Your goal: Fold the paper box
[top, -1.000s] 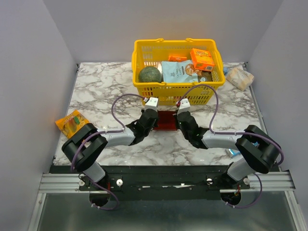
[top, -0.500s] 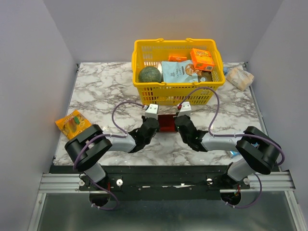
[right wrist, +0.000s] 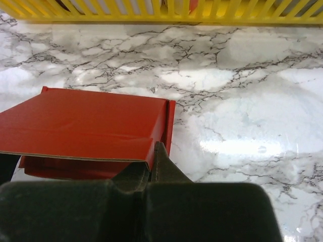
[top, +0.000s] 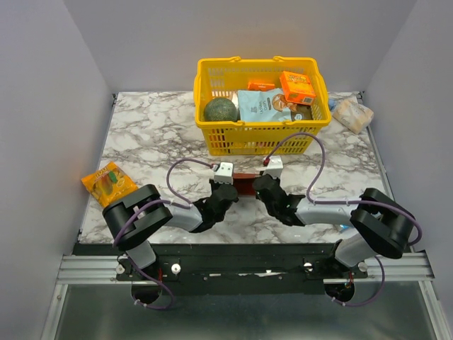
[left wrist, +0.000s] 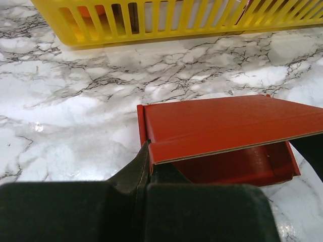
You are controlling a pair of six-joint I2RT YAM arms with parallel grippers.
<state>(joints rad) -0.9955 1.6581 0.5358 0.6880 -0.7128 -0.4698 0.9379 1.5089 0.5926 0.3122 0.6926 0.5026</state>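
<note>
The left hand (left wrist: 147, 154), its fingers pressed together, pinches the near left corner of the paper box (left wrist: 222, 123), while the right hand (right wrist: 155, 154), likewise closed, pinches the near right corner of the same red sheet. The box sits between the two hands near the middle of the marble tabletop (top: 141, 134), just in front of a yellow plastic basket (top: 258, 138). Its top panel is held up at a slant, with the brown cut edge facing the wrist cameras. A narrow side flap stands folded along each end, and a lower red panel shows beneath in shadow. Both arms reach inward from the near edge, purple cables looping above them. The basket holds a dark green round fruit (top: 220, 109), a pale blue pouch (top: 260, 105) and an orange printed carton (top: 296, 86). An orange snack packet (top: 106, 180) lies well apart at the tabletop's left edge.
</note>
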